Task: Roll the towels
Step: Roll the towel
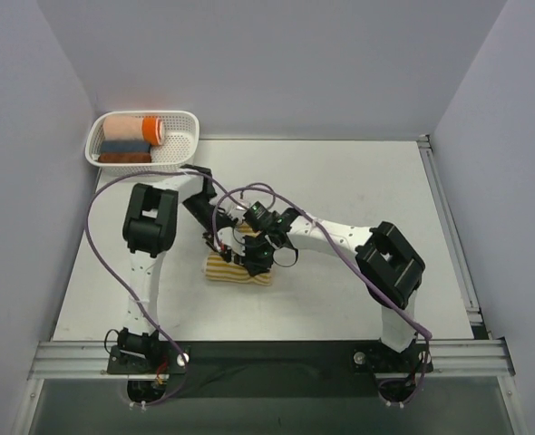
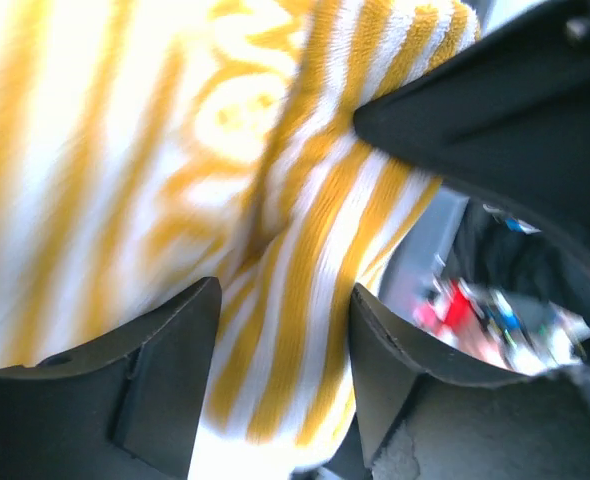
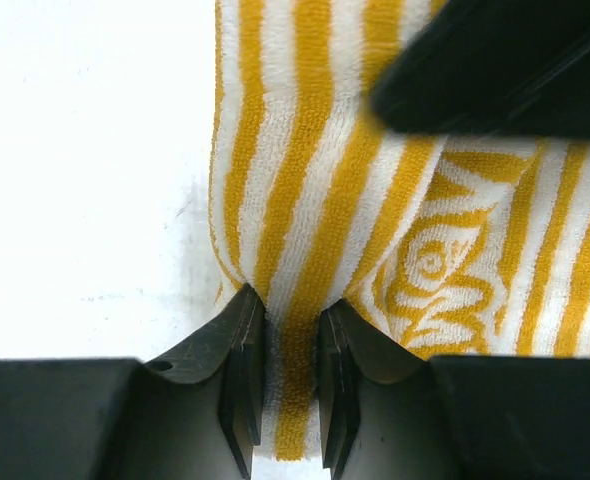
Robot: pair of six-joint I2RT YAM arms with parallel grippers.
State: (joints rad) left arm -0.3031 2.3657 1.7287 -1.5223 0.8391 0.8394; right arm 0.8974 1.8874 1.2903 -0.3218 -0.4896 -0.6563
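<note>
Tabletop (image 1: 358, 181): right end effector (image 3: 290, 303) clamps towel (image 3: 305, 150) edge; left end effector (image 2: 283, 292) apart.

In the overhead view the light is soft and even, falling from above. The white tabletop (image 1: 358, 199) is bright without glare, and only faint shadows lie beneath the two white robot arms (image 1: 340, 237) and around the right claw (image 1: 255, 258). Focus there is crisp throughout.

The left wrist view is badly smeared. The yellow-and-white striped cloth towel (image 2: 175, 180) above the left claw (image 2: 283, 300) is blurred and washed out towards the left. The colourful clutter (image 2: 475, 310) right of that claw is out of focus.

The right wrist view is sharp, with terry loops distinct just above the right claw. The white tabletop left of it burns out to pure white, and a dark blurred shape (image 3: 495, 70) crosses the upper right.
</note>
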